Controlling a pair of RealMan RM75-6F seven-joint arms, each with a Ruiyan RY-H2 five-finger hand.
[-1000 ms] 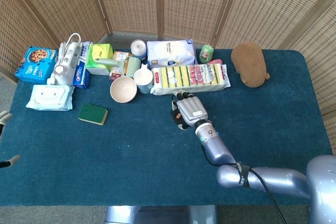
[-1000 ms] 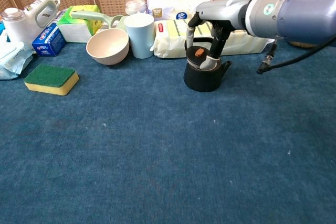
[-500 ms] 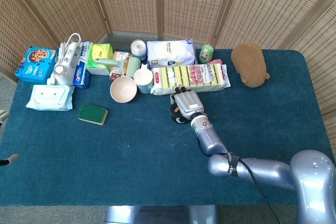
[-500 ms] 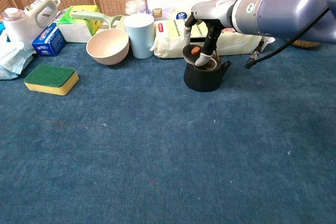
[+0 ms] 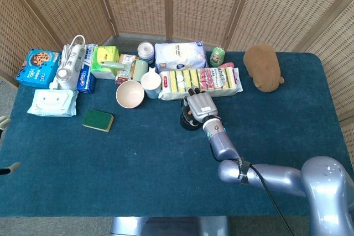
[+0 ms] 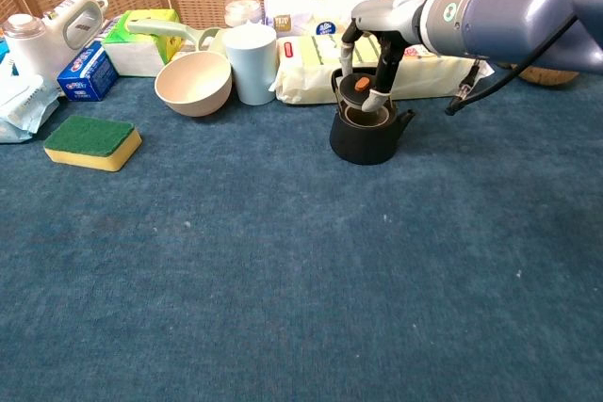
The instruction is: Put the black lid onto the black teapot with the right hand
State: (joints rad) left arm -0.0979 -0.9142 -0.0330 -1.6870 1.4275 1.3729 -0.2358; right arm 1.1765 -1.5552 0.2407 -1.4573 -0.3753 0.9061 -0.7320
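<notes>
The black teapot (image 6: pixel 368 136) stands on the blue cloth in front of the yellow sponge pack, its mouth open and its handle upright. In the head view only a bit of the teapot (image 5: pixel 187 123) shows under my right hand (image 5: pixel 199 105). The right hand (image 6: pixel 379 63) reaches down from above and pinches the black lid (image 6: pixel 362 88), which has an orange knob. The lid hangs tilted just above the pot's mouth, between the handle's arms. Of the left hand (image 5: pixel 4 121) only pale fingertips show at the left edge, spread apart and off the table, holding nothing.
Behind the teapot lie the yellow sponge pack (image 6: pixel 316 68), a pale blue cup (image 6: pixel 251 61) and a beige bowl (image 6: pixel 194 82). A green-and-yellow sponge (image 6: pixel 92 142) lies at the left. Boxes, wipes and a brown plush toy (image 5: pixel 263 68) line the back.
The right hand has moved the lid back a little over the pot's mouth and shifted it slightly right; the pot's open rim now shows below it. The teapot has stayed put.
</notes>
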